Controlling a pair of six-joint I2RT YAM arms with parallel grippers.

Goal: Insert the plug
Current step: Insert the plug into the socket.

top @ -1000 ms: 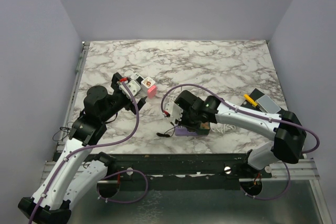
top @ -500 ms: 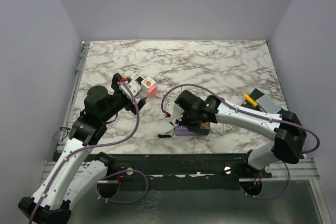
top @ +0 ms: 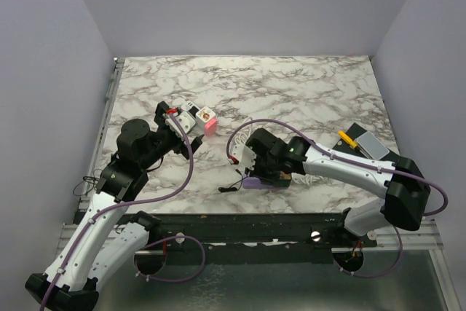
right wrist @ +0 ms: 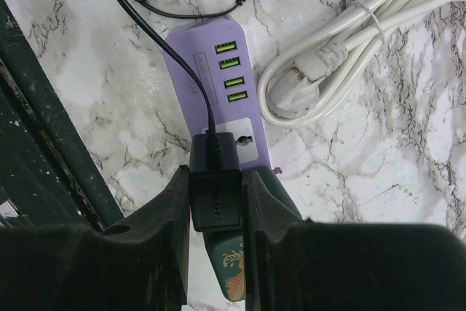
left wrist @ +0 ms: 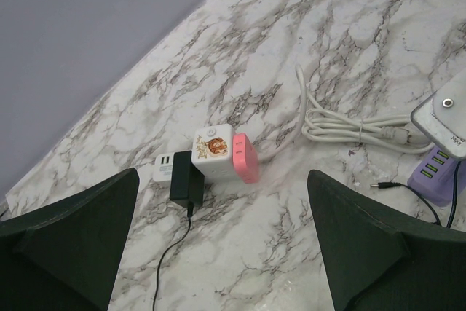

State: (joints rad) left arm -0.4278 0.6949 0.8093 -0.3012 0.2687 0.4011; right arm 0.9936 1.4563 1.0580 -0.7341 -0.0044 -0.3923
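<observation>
My right gripper (right wrist: 215,172) is shut on a black plug adapter (right wrist: 215,202) and holds it against the white socket face (right wrist: 247,145) of a purple power strip (right wrist: 211,78) with green USB ports. The adapter's black cable (right wrist: 156,30) runs up across the strip. In the top view the right gripper (top: 256,167) is down over the purple strip (top: 256,183) near the table's front edge. My left gripper (left wrist: 222,202) is open and empty above the marble. In the top view the left gripper (top: 177,123) is at the left.
A white and pink cube socket (left wrist: 218,152) with a second black adapter (left wrist: 187,180) in it lies ahead of the left gripper; it also shows in the top view (top: 202,118). A coiled white cable (right wrist: 342,56) lies beside the strip. A grey box (top: 366,143) sits at the right.
The right arm has shifted slightly to the right with the plug adapter held over the strip. The left arm has not moved.
</observation>
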